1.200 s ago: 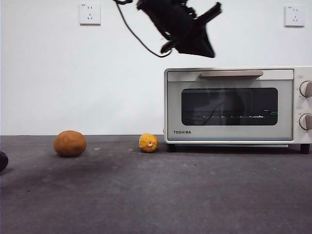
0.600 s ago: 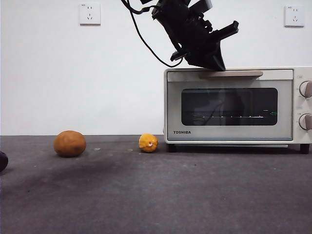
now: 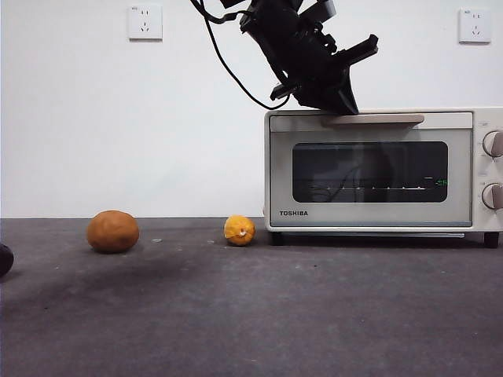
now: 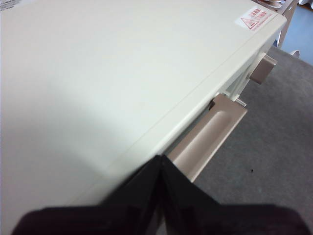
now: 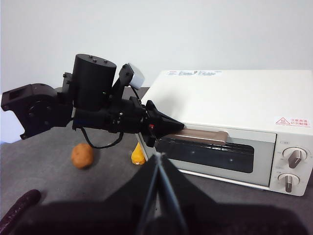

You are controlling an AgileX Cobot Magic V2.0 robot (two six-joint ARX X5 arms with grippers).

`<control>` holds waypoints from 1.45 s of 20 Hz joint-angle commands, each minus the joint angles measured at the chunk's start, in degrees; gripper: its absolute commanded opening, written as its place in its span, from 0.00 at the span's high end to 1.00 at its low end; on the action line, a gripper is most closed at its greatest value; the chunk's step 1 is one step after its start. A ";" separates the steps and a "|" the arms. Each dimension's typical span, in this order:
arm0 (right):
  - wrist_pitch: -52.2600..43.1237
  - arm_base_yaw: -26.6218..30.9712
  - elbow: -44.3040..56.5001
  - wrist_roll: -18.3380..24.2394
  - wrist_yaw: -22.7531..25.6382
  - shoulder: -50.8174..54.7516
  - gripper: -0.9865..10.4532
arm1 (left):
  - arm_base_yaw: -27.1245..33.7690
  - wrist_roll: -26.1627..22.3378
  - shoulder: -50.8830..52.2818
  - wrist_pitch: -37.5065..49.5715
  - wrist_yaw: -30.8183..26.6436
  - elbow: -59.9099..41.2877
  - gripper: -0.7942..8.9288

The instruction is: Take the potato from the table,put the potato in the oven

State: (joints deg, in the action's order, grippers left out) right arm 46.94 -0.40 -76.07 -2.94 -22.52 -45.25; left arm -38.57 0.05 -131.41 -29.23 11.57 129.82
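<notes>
Potato (image 3: 112,231) lies untouched on the table (image 3: 251,314), well left of the oven (image 3: 377,169). Left gripper (image 3: 339,100), jaws together, has descended to the oven's bar handle (image 3: 372,119); door opening appears imminent. Right gripper (image 5: 159,159), jaws together, waits.

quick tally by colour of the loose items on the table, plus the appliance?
Orange-brown: 1, the potato
Bright yellow: 1, the lumpy ball
Dark purple-black: 1, a thing cut off at the frame edge
Cream-white: 1, the oven, door shut, left pincer at its handle
Total: 4
</notes>
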 commanded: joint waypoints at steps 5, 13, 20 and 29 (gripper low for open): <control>-0.20 -0.09 -0.26 0.61 0.00 0.04 0.91 | -0.42 -1.73 -2.75 -5.97 -2.32 -0.63 0.92; 0.81 -0.09 -0.26 0.57 -0.02 0.15 0.91 | -1.84 -4.24 -2.78 -9.70 -4.15 -0.63 0.92; 2.34 -0.09 -0.26 0.57 -0.02 0.15 0.91 | -2.27 -4.74 -2.78 -11.43 -4.15 -0.63 0.92; 2.54 -0.09 -0.28 0.13 -0.72 0.17 0.91 | -2.73 -4.74 -2.80 -14.99 -7.13 -0.63 0.92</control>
State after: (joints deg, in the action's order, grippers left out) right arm 49.69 -0.40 -76.07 -2.96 -22.87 -45.23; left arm -41.63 -4.08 -130.41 -39.77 5.89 131.61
